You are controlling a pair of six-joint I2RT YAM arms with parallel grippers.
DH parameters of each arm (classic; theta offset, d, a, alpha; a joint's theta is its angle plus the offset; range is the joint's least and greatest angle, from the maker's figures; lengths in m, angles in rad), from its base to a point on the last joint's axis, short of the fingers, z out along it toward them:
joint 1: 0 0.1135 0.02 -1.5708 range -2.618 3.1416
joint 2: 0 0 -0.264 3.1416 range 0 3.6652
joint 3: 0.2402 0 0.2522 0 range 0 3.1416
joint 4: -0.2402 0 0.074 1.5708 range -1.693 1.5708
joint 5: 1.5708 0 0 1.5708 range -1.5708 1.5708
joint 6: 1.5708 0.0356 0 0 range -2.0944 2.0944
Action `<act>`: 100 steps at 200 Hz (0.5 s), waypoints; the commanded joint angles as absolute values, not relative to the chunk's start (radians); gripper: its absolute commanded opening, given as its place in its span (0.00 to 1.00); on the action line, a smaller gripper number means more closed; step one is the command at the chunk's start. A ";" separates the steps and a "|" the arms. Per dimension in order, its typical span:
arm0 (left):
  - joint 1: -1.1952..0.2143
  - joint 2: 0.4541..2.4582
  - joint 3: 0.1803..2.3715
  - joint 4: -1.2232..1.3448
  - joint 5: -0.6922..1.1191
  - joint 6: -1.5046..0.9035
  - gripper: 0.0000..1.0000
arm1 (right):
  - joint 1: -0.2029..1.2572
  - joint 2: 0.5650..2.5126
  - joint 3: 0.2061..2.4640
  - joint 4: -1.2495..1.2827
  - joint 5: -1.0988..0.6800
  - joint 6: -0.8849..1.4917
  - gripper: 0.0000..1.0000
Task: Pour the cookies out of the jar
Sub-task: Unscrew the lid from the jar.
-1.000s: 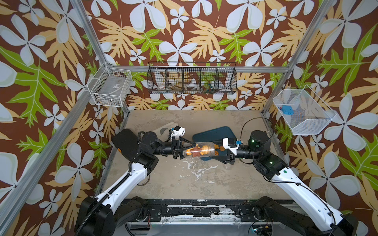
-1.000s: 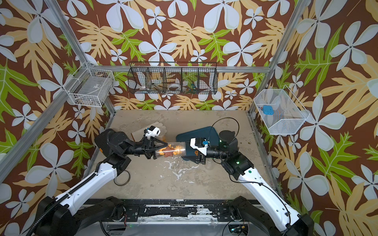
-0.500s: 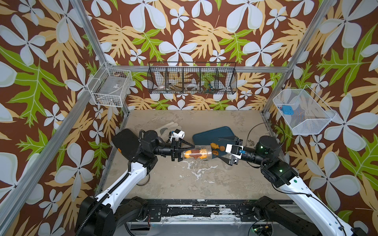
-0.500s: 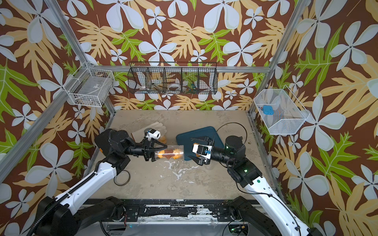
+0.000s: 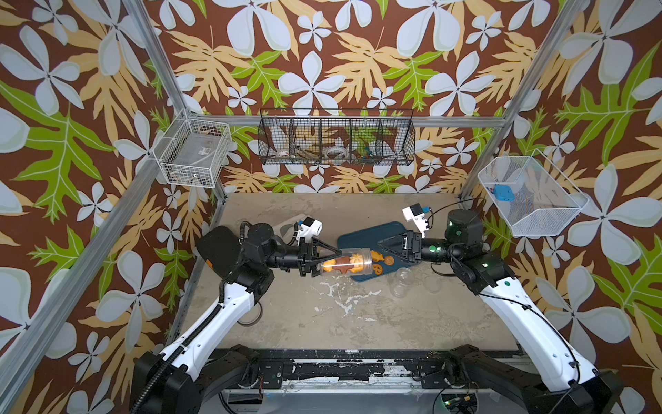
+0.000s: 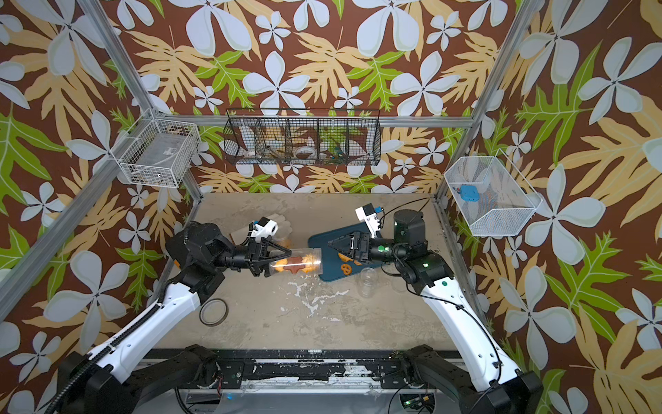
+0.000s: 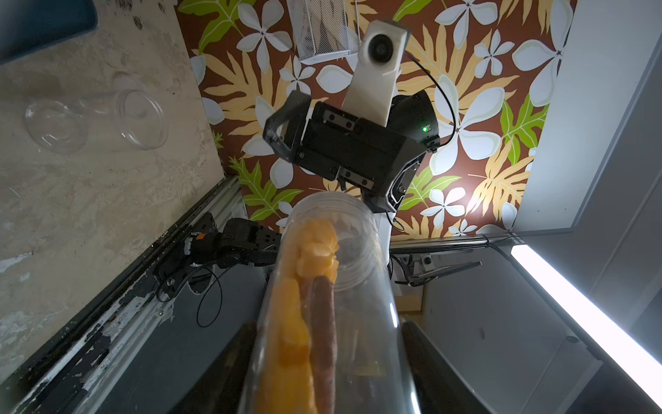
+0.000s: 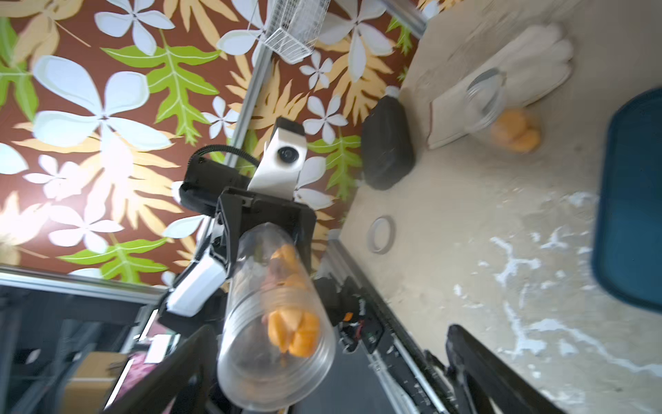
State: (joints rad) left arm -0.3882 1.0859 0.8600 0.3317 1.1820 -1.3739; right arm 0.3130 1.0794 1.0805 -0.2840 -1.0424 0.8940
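Observation:
A clear plastic jar hangs level over the table with my left gripper shut on its closed end. Its open mouth sits at the edge of the blue tray. Orange and brown cookies lie along the inside of the jar. A few cookies lie on the tray just past the mouth. My right gripper stands open over the tray, facing the mouth a short way off and holding nothing.
An empty clear jar stands upright in front of the tray. At the back left a second jar with orange pieces rests by a pale glove. A tape ring lies front left. Wire baskets hang on the walls.
My right gripper was shut at the jar's mouth; it has drawn back towards the right and opened. Cookies now lie on the tray. The left gripper still holds the jar level.

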 commanded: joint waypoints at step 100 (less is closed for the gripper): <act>-0.406 1.028 1.035 -0.038 1.077 -0.782 0.58 | 0.447 1.128 1.137 -0.056 -1.170 1.332 1.00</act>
